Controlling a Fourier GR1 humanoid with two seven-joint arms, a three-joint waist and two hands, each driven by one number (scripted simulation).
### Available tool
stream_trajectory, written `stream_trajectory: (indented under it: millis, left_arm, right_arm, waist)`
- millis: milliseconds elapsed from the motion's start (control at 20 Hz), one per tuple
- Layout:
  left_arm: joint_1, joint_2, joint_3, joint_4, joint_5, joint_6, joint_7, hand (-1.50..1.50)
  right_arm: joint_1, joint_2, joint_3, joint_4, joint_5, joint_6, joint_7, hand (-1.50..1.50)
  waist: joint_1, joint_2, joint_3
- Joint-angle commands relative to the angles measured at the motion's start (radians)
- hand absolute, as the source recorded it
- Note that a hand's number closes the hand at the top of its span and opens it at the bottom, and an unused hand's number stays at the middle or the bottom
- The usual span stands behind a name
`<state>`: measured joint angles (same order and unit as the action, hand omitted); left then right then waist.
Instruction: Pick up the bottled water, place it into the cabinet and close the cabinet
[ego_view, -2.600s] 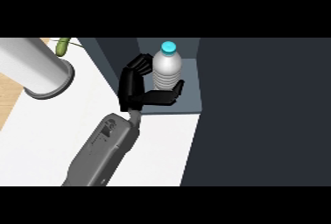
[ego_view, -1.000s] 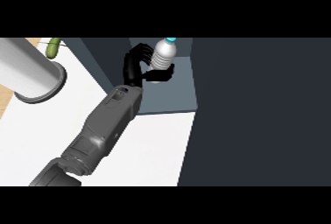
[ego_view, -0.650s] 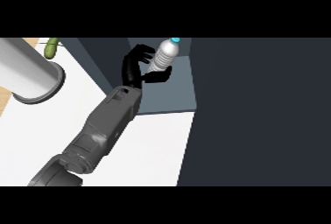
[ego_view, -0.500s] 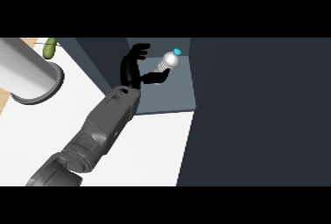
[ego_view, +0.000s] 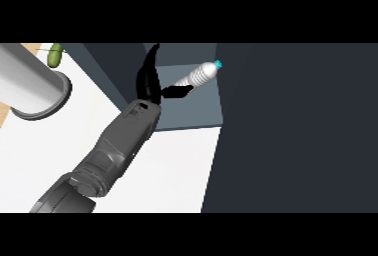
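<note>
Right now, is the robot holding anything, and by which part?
Nothing seems held: the left hand has straight fingers; only its thumb meets the bottled water, at its bottom.

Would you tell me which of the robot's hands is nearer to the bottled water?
Left. The left hand is just left of the tilted bottled water, its thumb reaching to the bottle's base; the right hand is not in view.
</note>
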<state>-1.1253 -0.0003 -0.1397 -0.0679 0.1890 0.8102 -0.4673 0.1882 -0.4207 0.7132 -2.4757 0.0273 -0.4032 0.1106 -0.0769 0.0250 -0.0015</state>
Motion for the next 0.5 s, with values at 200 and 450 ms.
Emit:
stream_trajectory:
  millis: [200,450]
  left_arm:
    - [0.052,0.03,0.037,-0.041,0.02,-0.068,-0.084,-1.5]
    - [0.048,0.011,0.078,-0.135,0.06,-0.221,-0.193,1.5]
  right_arm:
    - [0.052,-0.018,0.032,-0.041,0.018,0.001,-0.026,-1.5]
    - [-0.002,0.001,0.031,-0.055,0.014,-0.008,0.025,-1.5]
  waist:
    - [0.004,-0.002,0.0]
    - [0.018,-0.003,-0.002]
